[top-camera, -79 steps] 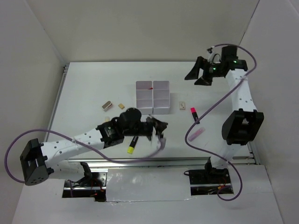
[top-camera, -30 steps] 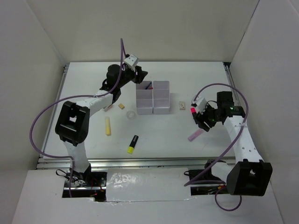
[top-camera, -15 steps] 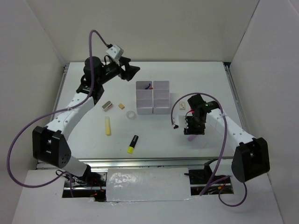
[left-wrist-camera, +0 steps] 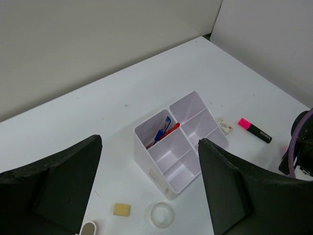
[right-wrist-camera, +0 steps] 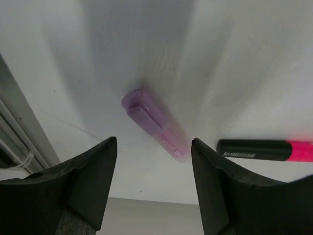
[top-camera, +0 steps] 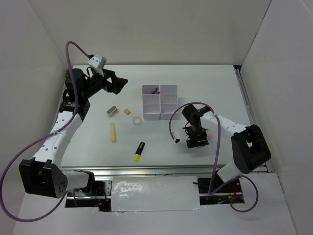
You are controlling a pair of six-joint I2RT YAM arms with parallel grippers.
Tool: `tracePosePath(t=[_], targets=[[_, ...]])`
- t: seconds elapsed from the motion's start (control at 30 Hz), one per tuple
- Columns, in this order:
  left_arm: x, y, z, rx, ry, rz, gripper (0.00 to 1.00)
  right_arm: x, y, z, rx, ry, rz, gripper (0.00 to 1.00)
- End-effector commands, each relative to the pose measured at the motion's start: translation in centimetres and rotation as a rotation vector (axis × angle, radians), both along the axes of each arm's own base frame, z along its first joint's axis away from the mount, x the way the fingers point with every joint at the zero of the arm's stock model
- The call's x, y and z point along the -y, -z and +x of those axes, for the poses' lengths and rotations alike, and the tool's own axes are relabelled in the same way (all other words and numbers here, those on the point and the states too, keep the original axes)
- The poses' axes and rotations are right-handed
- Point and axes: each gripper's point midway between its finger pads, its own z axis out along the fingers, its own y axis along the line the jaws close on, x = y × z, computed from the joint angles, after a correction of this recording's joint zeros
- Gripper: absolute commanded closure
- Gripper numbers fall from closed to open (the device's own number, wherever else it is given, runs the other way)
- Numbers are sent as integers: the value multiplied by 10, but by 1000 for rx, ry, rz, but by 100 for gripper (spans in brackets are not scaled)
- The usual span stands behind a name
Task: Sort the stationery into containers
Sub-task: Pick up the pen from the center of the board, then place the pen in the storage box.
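The white containers (top-camera: pixel 160 103) (left-wrist-camera: pixel 182 147) stand mid-table, with the red pen (left-wrist-camera: pixel 168 132) and a blue piece in the far left compartment. My left gripper (top-camera: pixel 119 84) (left-wrist-camera: pixel 149 141) hangs open and empty, high and to the left of them. On the table lie the metal clip (top-camera: pixel 112 111), tan eraser (top-camera: pixel 127 111) (left-wrist-camera: pixel 121 210), clear tape ring (top-camera: pixel 138 120) (left-wrist-camera: pixel 162 215), pale yellow stick (top-camera: pixel 113 132) and yellow-black highlighter (top-camera: pixel 139 151). My right gripper (top-camera: pixel 195 141) (right-wrist-camera: pixel 152 142) is open just above the lilac tube (right-wrist-camera: pixel 156 125). The pink-black highlighter (right-wrist-camera: pixel 266 150) (left-wrist-camera: pixel 254 129) lies beside the tube.
A small white labelled piece (left-wrist-camera: pixel 224 125) lies right of the containers. The right arm's cable (top-camera: pixel 172 125) loops over the table near them. White walls close in the back and both sides. The metal rail (top-camera: pixel 146 169) runs along the near edge.
My left gripper drew back left from the containers and opened wider, leaving the blue piece in the compartment. My right gripper came down over the lilac tube.
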Motion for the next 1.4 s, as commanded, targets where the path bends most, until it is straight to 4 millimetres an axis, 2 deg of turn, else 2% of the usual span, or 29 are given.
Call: tracePosePath(t=[0.0,0.4,0.57,0.77,0.8,0.83,0.87,0.9,0.93,0.97,1.0,1.03,1.07,1.13,1.17,1.23,1.27,1.3,1.33,1.37], targets=[[-11,-11,-8,10,-26,-44,8,-5,8,6,51,-18,-24,31],[-29,-1,-5,-35,-81,-81,8,-7,45,-5,40,-48,-68,37],[-39,2,-1,-55,-111,-111,8,-11,52,-6,67,-59,-50,52],[-46,2,-2,-51,-133,-113,9,-22,38,-10,89,-57,-2,75],[-47,4,-3,-55,-135,-116,9,-31,30,-6,97,-48,35,78],[-47,2,-4,-51,-136,-116,9,-33,24,-11,73,-44,44,83],[-47,2,-5,-52,-136,-120,9,-46,4,1,114,-36,90,86],[-58,2,-4,-51,-168,-125,9,-55,-4,-7,66,-10,142,91],[-60,2,-5,-52,-173,-127,9,-65,-16,-4,66,3,187,92],[-65,8,-6,-66,-189,-131,9,-81,-44,12,117,20,263,93],[-68,6,-8,-61,-201,-134,9,-93,-58,8,82,55,338,97],[-72,9,-9,-70,-212,-137,9,-107,-91,26,137,87,425,99],[-74,16,-10,-85,-221,-140,9,-114,-108,32,146,115,482,100],[-82,17,-16,-82,-245,-144,10,-133,-142,38,125,194,637,100],[-85,27,-18,-102,-257,-145,10,-135,-175,56,173,236,724,100],[-88,28,-23,-102,-266,-148,10,-149,-215,69,165,329,914,100],[-89,36,-25,-119,-271,-156,10,-150,-232,80,189,375,986,100],[-90,35,-27,-115,-276,-160,10,-143,-256,107,247,491,1103,100],[-90,38,-28,-121,-274,-163,10,-143,-270,112,252,520,1174,100],[-90,40,-29,-128,-274,-167,10,-139,-271,124,265,573,1219,100]])
